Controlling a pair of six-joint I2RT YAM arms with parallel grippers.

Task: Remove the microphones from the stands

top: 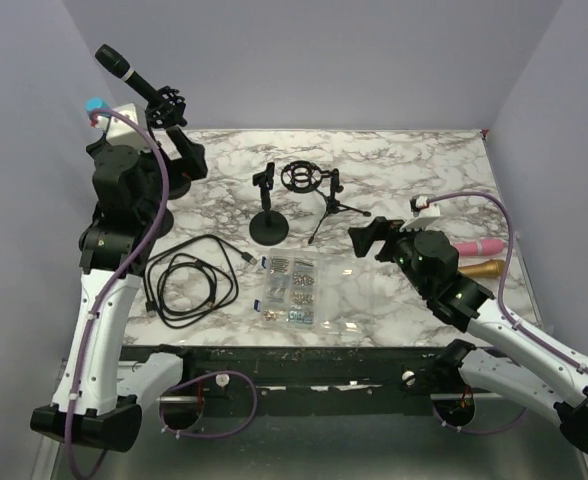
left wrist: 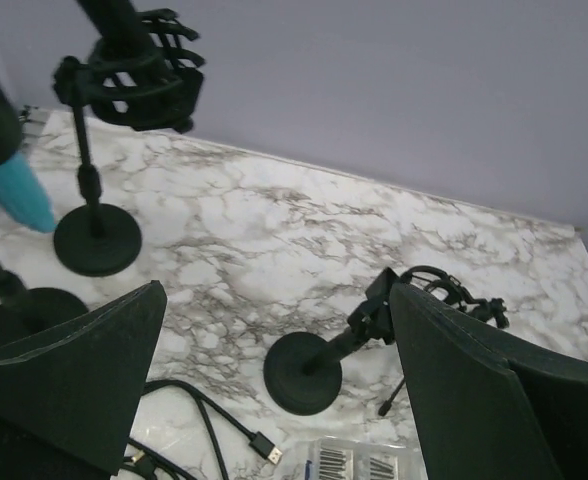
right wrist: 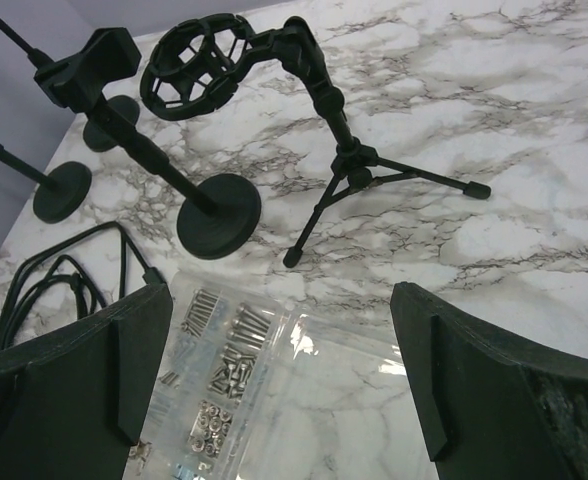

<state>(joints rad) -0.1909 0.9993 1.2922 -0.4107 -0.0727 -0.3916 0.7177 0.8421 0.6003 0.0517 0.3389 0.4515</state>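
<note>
1. Microphone: black, with a pale band below the head. It is seated in a black cradle on top of a round-based stand at the far left corner of the table. It is tilted, head up and toward the left wall.

2. Left gripper: jaws spread wide and holding nothing. In the left wrist view the microphone and cradle sit at the upper left, well apart from both fingers.

3. Right gripper: jaws likewise wide apart and empty, above the table right of centre, well apart from the microphone.

4. Beside the microphone stand: a teal-bodied item at the far left edge, and a second round base near it. What the teal item is cannot be told.

5. Table centre: a short clip stand on a round base, leaning, with its clip empty. Just right of it is a ring-shaped mount on a small tripod, also empty.

6. Near side: a coiled black cable on the left, and a clear compartment box of screws just beside it, under the right gripper's view.

7. Right edge: a pink item and a gold-coloured item lying side by side, partly hidden behind the right arm.
</note>
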